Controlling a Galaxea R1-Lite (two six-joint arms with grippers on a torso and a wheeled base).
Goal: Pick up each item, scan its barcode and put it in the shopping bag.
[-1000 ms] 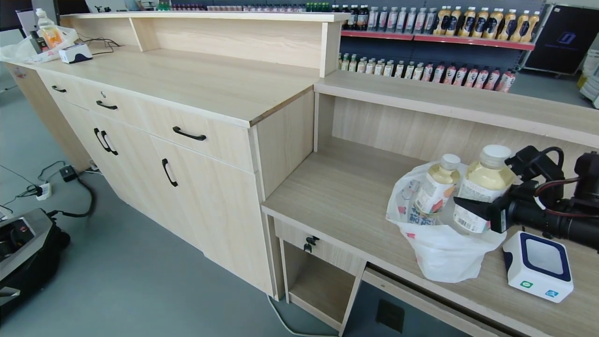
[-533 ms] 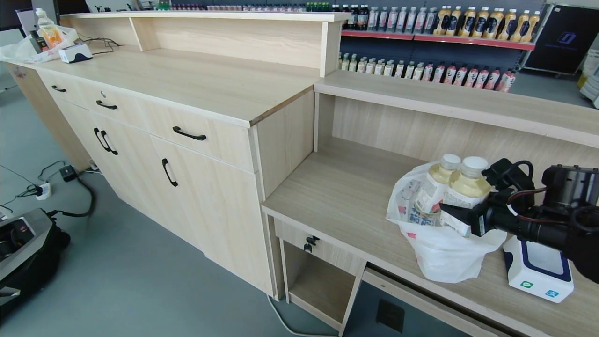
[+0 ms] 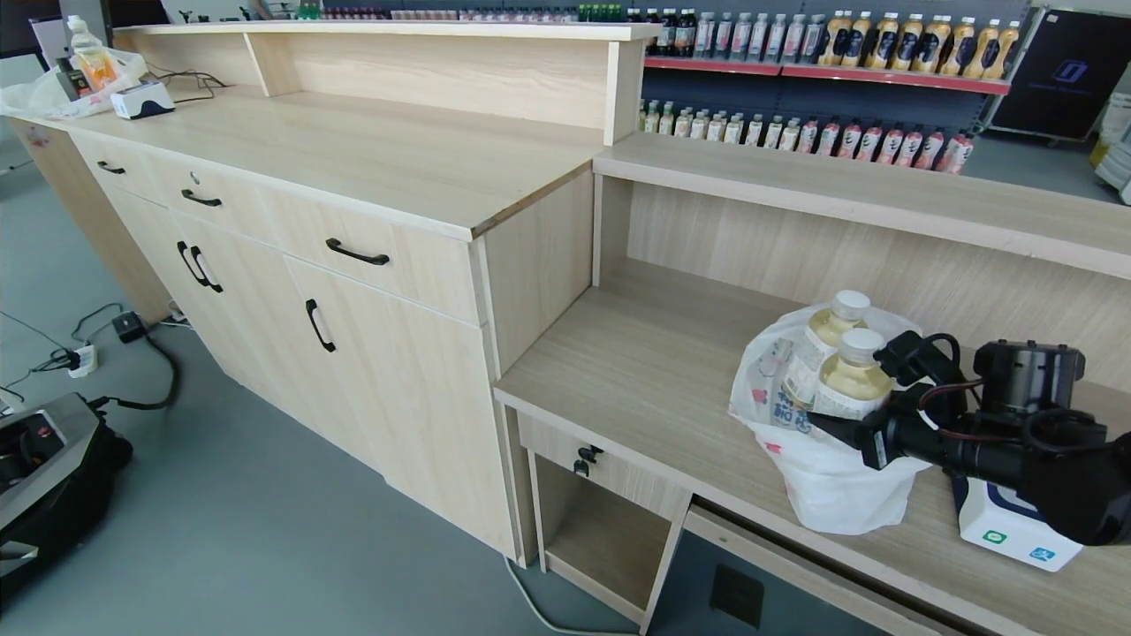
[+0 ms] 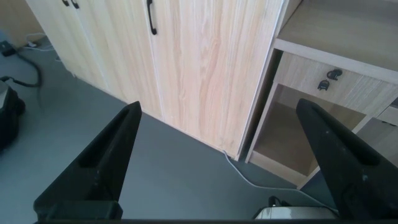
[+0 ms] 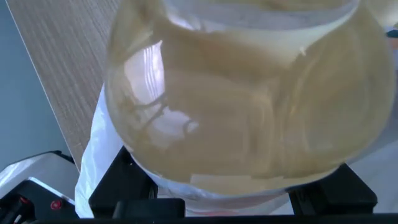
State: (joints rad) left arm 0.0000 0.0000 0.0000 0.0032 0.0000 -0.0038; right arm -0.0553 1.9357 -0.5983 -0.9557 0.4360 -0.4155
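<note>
Left gripper (image 4: 217, 163): fingers spread wide with nothing between them. It is held out well above the grey floor (image 4: 155, 155) in front of the cabinet doors (image 4: 205, 62). The keyed drawer (image 3: 585, 459) and the open cubby under it are off to one side.

Right gripper (image 3: 864, 399): clamped on the held bottle (image 3: 850, 382), with black fingers (image 5: 121, 190) on both sides of its body. The bottle is upright, has pale yellow liquid and a white cap, and its lower part is down inside the mouth of the shopping bag (image 3: 831, 495). Can't tell if its base sits on the bag's bottom. The right wrist view has the bottle body close up, with the white bag edge and desk wood beside it.

The bag is white plastic and stands on the lower desk (image 3: 654, 371) with its mouth open. A second bottle (image 3: 823, 344) of the same kind stands in the bag just behind the held one, touching or nearly so.

Scanner (image 3: 1016, 534): a white box with a blue-rimmed window, on the desk just beside the bag on the robot's right. The right arm partly covers it.

Further out, the tall counter (image 3: 371, 150) runs off to the left. At its far end are another bag (image 3: 44, 97) holding a bottle and a second small scanner (image 3: 141, 99). Behind everything are store shelves (image 3: 822, 75) with rows of bottles.
</note>
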